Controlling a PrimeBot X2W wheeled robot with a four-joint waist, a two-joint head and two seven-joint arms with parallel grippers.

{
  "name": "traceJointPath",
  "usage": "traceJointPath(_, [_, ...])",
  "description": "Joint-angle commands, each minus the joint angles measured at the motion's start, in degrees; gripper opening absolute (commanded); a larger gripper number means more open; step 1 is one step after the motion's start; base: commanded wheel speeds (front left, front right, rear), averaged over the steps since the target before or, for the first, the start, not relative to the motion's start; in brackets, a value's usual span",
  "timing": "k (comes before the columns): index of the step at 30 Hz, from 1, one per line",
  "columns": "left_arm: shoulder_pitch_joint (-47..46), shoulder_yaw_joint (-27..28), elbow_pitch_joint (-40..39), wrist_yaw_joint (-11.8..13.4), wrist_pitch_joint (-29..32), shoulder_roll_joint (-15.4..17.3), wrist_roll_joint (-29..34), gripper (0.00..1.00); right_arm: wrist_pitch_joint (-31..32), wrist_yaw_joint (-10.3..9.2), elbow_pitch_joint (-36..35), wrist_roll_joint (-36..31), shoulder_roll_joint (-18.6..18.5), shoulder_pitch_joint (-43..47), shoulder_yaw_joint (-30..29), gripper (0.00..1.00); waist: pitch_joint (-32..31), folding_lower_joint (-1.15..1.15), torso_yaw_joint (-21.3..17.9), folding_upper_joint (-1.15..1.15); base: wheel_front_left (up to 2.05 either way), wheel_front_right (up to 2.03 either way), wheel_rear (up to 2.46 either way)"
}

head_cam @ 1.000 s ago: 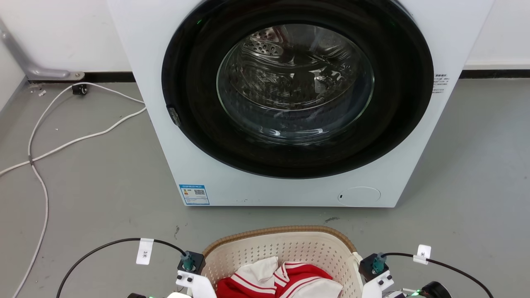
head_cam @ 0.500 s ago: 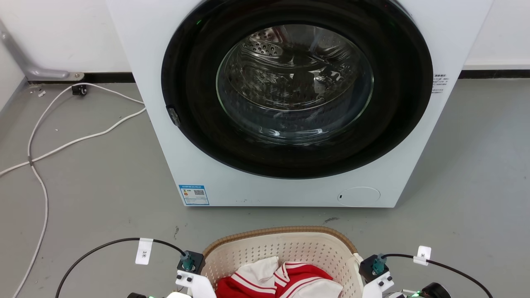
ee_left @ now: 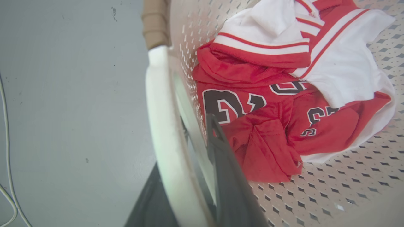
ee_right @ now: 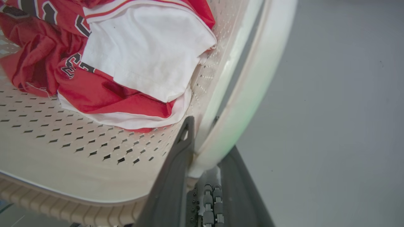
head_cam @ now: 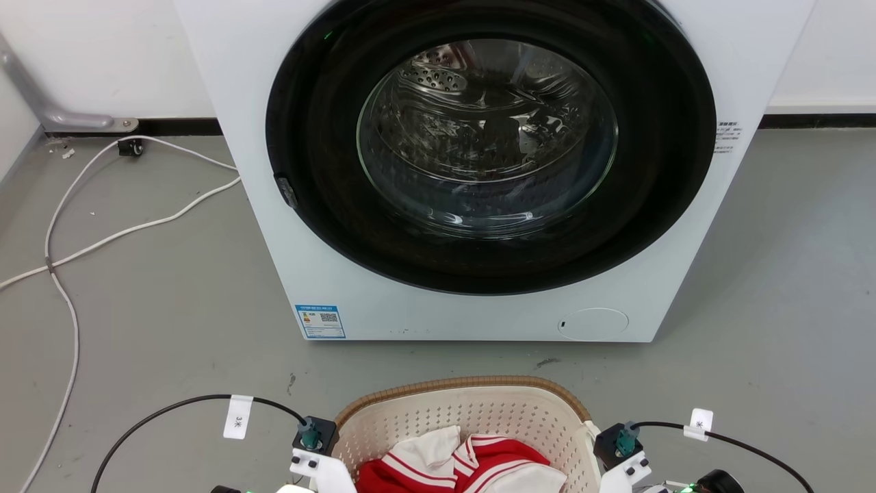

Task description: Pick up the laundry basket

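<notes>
At your far left, white cables lie on the grey floor. The left claw is closed on the left white handle of the laundry basket. One dark finger is inside, against the perforated wall, and the other is outside, with the handle pinched between them. The basket is low in the middle of the head view, in front of the white washing machine with its round black door. A red and white jersey with dark numbers lies inside the basket. The right claw is closed on the right handle in the same way, one finger on each side. You cannot tell whether the basket touches the floor.
</notes>
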Motion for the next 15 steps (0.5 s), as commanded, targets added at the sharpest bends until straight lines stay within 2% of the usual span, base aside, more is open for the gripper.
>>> traceJointPath(1, [-1.0,-0.4,-0.2,-0.6,-0.5,0.3,-0.1,0.0,0.0,-0.02,0.3,-0.1,-0.5,-1.0,0.5,0.0,0.0,0.0,0.0,0.0,0.0,0.0,0.0])
traceJointPath(15, [-1.2,-2.6,0.2,-0.7,-0.9,0.3,-2.2,0.0,0.1,-0.02,0.5,1.1,-0.5,-1.1,1.9,0.0,0.1,0.0,-0.1,0.0,0.0,0.0,0.0])
